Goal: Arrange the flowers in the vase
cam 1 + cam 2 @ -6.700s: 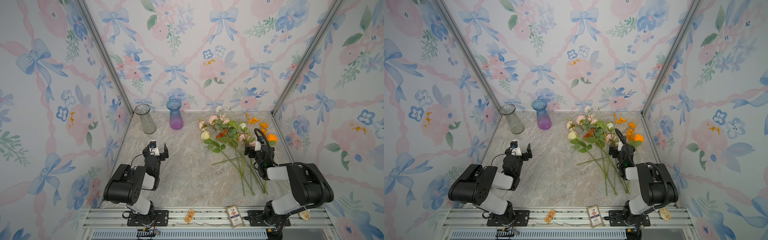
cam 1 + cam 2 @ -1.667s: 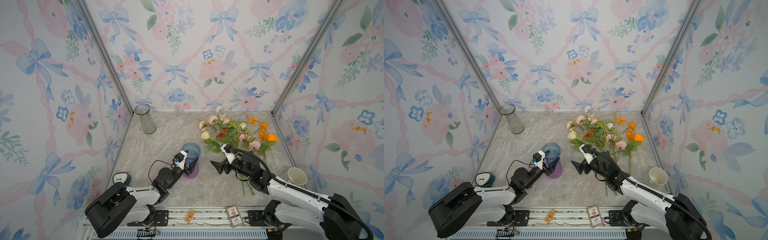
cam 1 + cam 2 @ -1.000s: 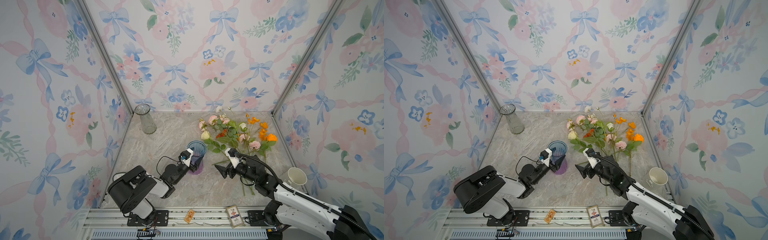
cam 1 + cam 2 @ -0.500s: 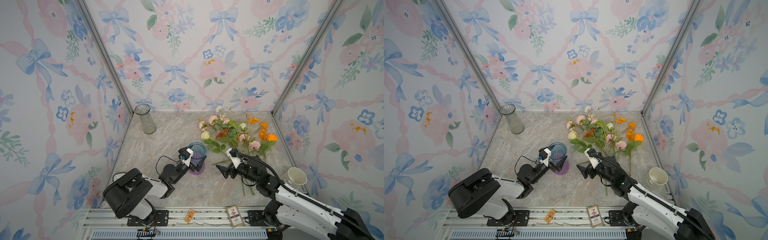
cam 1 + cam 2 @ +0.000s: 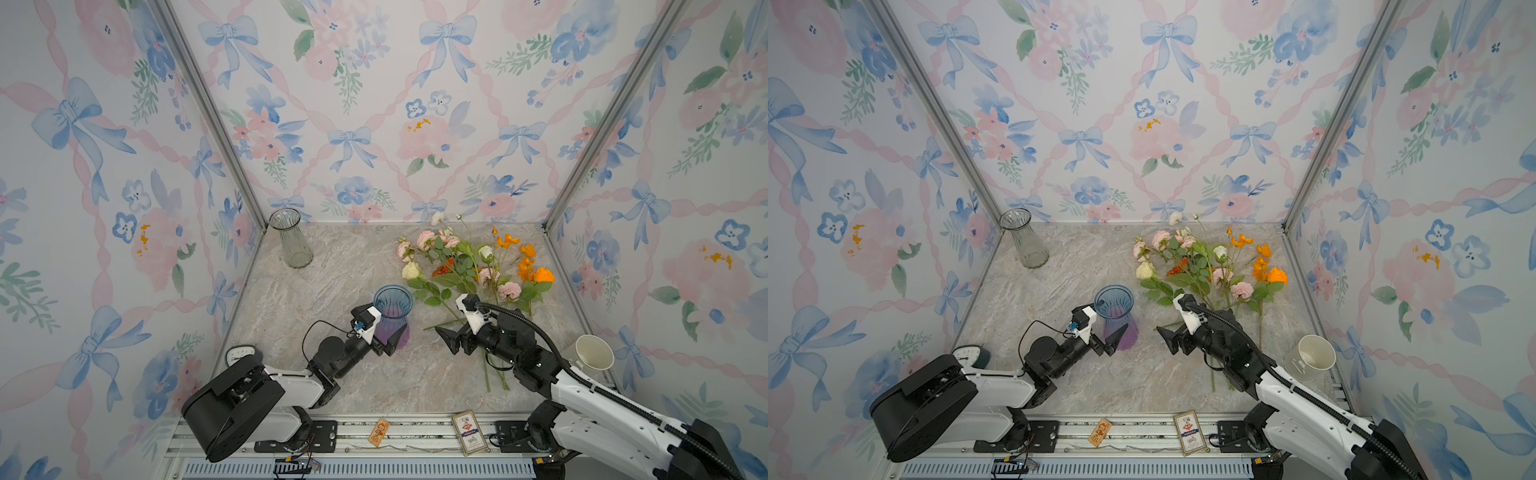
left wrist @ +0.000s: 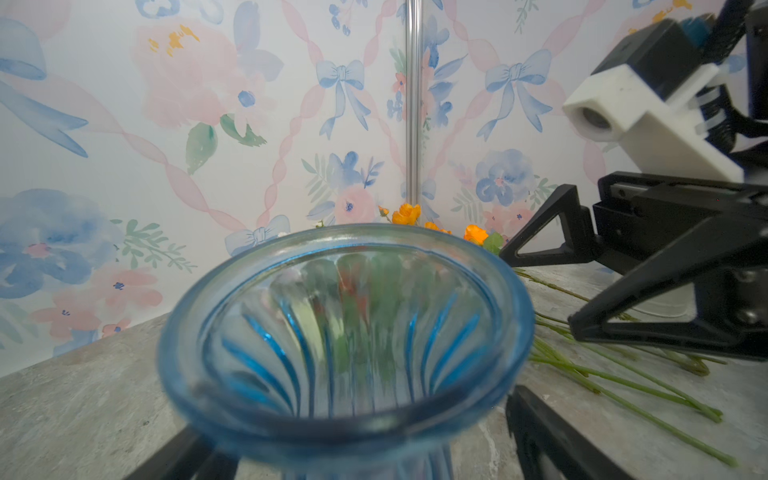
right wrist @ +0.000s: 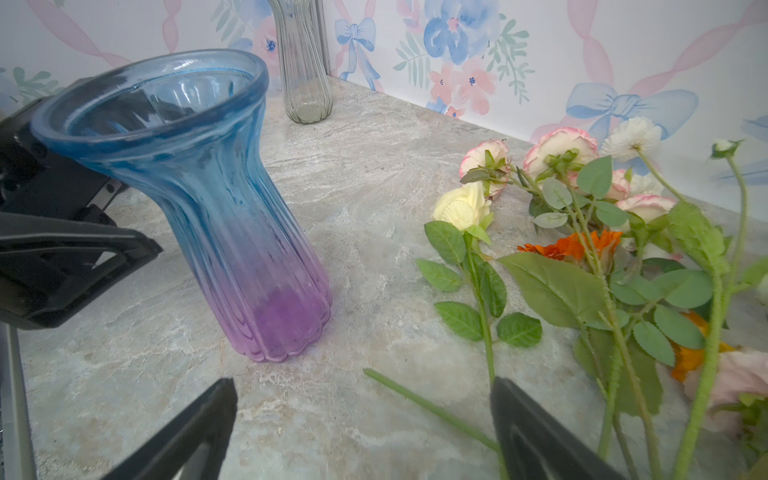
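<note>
Blue-to-purple vase (image 5: 392, 316) stands upright mid-table, empty; left gripper (image 5: 390, 338) sits at its neck, jaws spread wide to either side, not clamping. Flowers (image 5: 465, 266) lie heaped on the marbled table (image 5: 332, 270), right of the vase in both top views, blooms toward the back wall. Right gripper (image 5: 446, 338) is raised above the stems, jaws wide apart, holding nothing; a stem end (image 7: 415, 399) lies between them.

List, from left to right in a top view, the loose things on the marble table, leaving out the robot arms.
Small clock → clear glass vase → blue-and-purple vase → flowers → white paper cup.
</note>
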